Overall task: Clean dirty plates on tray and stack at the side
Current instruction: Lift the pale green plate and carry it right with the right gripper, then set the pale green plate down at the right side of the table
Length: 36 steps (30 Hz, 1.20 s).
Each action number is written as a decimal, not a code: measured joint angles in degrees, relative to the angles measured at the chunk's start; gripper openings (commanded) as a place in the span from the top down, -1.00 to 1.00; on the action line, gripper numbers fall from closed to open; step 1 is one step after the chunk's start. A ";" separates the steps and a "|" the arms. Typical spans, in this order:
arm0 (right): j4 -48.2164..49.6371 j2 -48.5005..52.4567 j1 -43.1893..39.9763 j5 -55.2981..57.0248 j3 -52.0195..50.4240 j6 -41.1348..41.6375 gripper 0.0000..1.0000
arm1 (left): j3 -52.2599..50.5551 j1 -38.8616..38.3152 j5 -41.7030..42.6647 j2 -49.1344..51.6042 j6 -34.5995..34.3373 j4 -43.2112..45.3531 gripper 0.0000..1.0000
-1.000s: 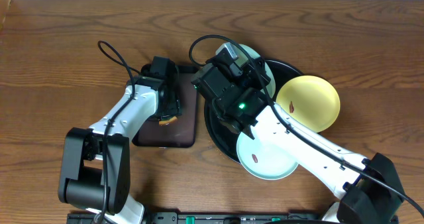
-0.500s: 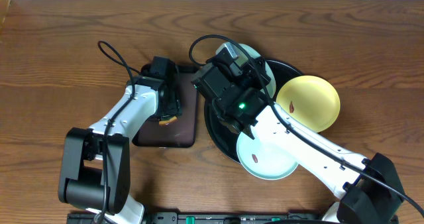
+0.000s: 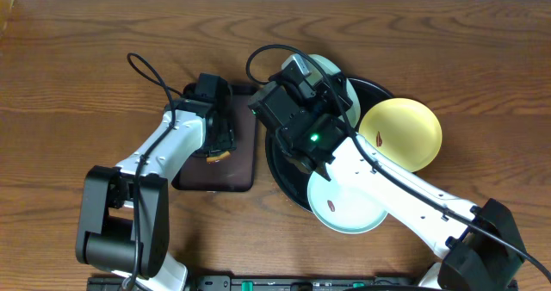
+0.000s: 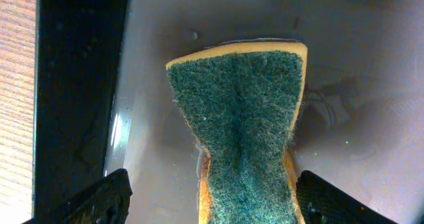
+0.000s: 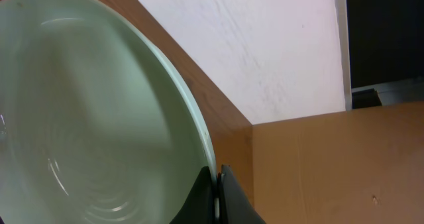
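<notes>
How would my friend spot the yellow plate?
Look at the large round glossy black tray right of the wooden table's middle. The pale yellow round plate rests over its right rim. Both neighbouring plates are mint-green; only this one is yellow.

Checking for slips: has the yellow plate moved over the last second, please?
No; the yellow plate still overlaps the black tray's right rim at the same spot.
</notes>
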 measured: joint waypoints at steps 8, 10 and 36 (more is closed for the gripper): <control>0.15 0.00 -0.24 0.00 0.00 1.44 0.98 | 0.00 0.00 0.00 0.00 0.00 0.00 -0.61; -0.50 -0.11 -0.81 -1.31 0.00 3.45 0.98 | 0.00 0.00 -0.02 0.00 0.00 0.00 -0.61; -14.45 -8.90 -78.36 -74.34 -0.13 30.38 0.98 | 0.00 0.00 -0.02 0.00 0.00 -0.02 -0.62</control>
